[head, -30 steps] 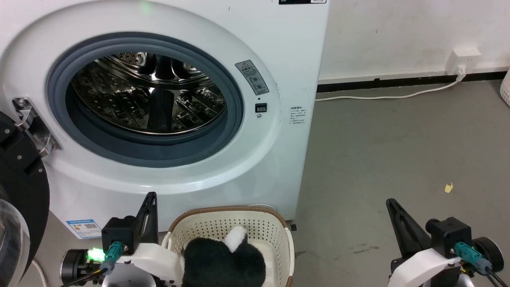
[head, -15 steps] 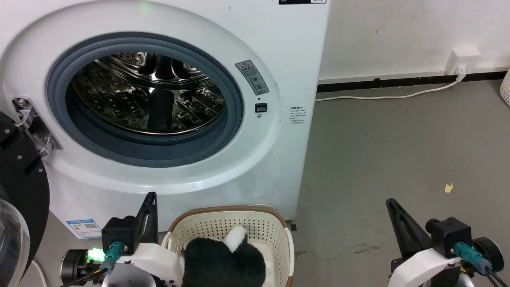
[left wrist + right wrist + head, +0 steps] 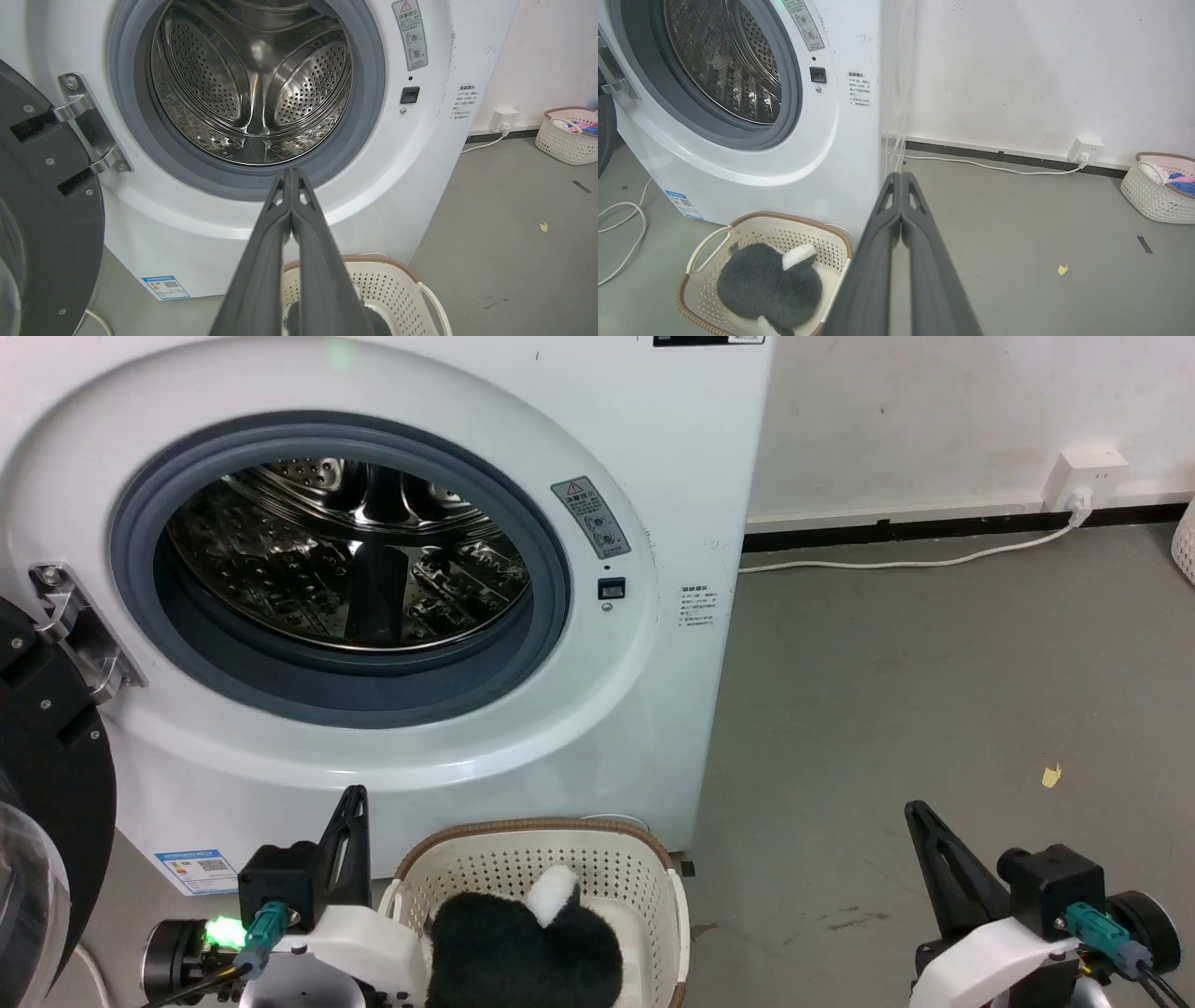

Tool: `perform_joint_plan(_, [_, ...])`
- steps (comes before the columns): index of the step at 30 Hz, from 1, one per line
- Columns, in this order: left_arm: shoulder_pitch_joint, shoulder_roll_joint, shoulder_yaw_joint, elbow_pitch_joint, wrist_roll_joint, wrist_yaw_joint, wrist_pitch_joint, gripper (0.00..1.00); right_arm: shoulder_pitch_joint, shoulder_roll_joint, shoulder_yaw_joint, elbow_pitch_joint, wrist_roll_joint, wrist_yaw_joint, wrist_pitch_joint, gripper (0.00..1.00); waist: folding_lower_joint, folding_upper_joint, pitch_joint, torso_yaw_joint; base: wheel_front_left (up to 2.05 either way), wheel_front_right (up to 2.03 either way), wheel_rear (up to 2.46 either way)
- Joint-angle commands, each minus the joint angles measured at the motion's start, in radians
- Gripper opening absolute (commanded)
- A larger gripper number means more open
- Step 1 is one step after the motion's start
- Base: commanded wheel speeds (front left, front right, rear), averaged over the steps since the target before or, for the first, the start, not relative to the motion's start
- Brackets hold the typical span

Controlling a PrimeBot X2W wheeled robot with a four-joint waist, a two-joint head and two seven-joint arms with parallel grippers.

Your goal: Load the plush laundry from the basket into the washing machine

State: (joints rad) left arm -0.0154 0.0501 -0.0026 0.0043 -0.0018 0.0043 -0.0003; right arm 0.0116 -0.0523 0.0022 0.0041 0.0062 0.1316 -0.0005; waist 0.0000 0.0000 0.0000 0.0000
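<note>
The black plush laundry with a white fuzzy end lies in the cream basket, which stands on the floor against the washing machine. In the right wrist view the plush laundry fills much of the basket. The washer's door hangs open at the left and the steel drum looks bare. My left gripper is shut, just left of the basket, fingers pressed together with nothing between them. My right gripper is shut too, out over the floor well to the right.
A second woven basket holding coloured clothes stands by the wall at the far right. A white cable runs along the skirting to a wall socket. Another cord loops on the floor left of the washer. A yellow scrap lies on the grey floor.
</note>
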Motion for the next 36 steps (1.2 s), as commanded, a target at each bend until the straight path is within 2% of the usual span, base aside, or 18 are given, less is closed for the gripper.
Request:
perform_joint_plan(1, [0.015,0.0,0.003,-0.004,0.002,-0.004,0.0,0.0,-0.012,0.002,-0.002,-0.004,-0.006,-0.001,0.0,0.0,0.0,0.0,0.0,0.0,0.0,0.0,0.0])
perform_joint_plan(10, [0.015,0.0,0.003,-0.004,0.002,-0.004,0.0,0.0,-0.012,0.002,-0.002,-0.004,-0.006,-0.001,0.0,0.0,0.0,0.0,0.0,0.0,0.0,0.0,0.0])
perform_joint_plan(11, [0.0,0.0,0.0,0.0,0.0,0.0,0.0,1.0,0.0,0.0,0.0,0.0,0.0,0.0,0.0,1.0,0.0,0.0,0.0,0.0,0.0,0.0,0.0])
perform_joint_plan(36, [-0.028,0.0,-0.069,0.079,-0.083,0.032,-0.016,1.0,0.01,0.0,-0.003,0.037,0.059,0.0,-0.043,1.0,0.0,0.0,0.013,0.0,0.0,0.0,0.0])
